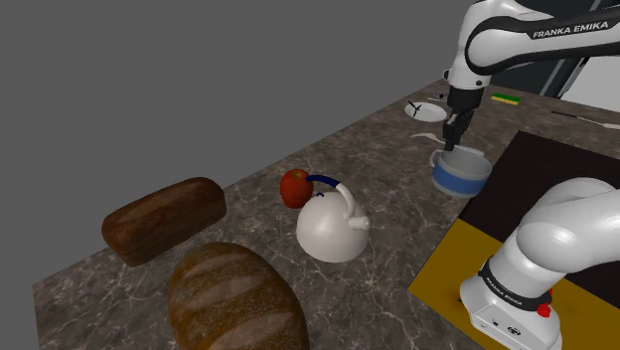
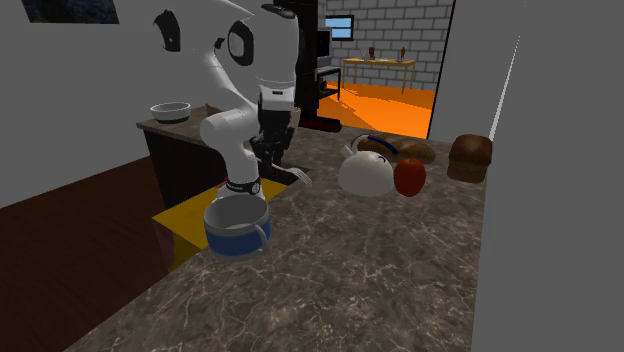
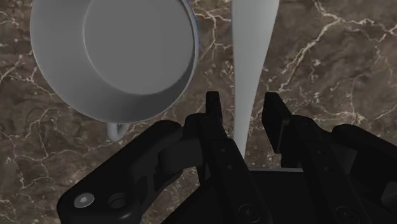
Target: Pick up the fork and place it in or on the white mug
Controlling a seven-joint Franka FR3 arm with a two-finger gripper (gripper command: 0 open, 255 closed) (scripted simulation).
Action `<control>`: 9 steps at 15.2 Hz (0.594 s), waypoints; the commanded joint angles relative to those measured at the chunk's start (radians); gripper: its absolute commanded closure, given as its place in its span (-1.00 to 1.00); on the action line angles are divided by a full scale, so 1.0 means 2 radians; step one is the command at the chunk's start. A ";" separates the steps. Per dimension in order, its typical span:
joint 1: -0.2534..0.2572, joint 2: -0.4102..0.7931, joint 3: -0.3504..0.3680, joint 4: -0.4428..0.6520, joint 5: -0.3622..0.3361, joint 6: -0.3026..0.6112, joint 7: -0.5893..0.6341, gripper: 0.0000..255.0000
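Observation:
The mug [image 1: 459,171] has a blue band and a pale rim and inside, and it stands upright on the marble counter [image 1: 397,199]. In the wrist view the mug [image 3: 114,57] is seen from above, off to one side of the fingers. A pale grey fork [image 3: 254,38] lies alongside the mug, its narrow handle running between my fingers. My gripper [image 3: 243,102] is open, with marble showing between each finger and the handle. In the shoulder view the gripper [image 1: 452,139] hangs just behind the mug's rim. In the second exterior view the fork [image 2: 298,178] is a pale sliver under the gripper [image 2: 272,160], behind the mug [image 2: 238,228].
A white kettle [image 1: 333,229] with a red apple [image 1: 295,187] behind it stands mid-counter, and two brown loaves [image 1: 164,219] [image 1: 233,298] lie at the shoulder view's left. A white plate [image 1: 427,111] lies beyond the mug. The arm's base [image 1: 527,268] is at the lower right.

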 commanded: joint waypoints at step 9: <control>-0.046 0.037 -0.102 0.023 -0.070 0.032 -0.109 1.00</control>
